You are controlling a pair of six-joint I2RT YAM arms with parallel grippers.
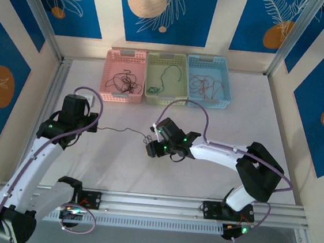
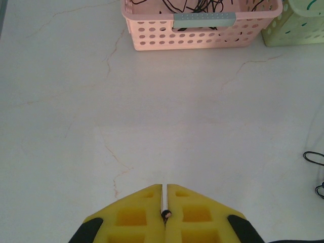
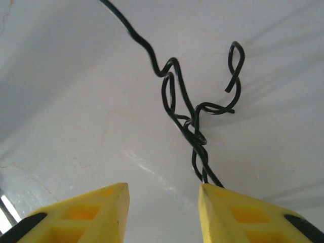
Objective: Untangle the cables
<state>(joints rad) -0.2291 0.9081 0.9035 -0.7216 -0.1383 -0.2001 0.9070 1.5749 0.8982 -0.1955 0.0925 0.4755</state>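
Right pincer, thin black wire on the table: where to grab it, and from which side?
Grip the thin black wire at its twisted stem below the loops, where the strands bunch into one line. Come straight ahead with the right pincer, shifted toward the finger the wire meets; the jaws stand open, the stem off-centre.

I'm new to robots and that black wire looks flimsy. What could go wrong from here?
The left claw pinches just the end of the black wire; a tug might slip it free. The right claw is open, the twisted knot beside one finger; closing could miss it, pulling could tighten it.
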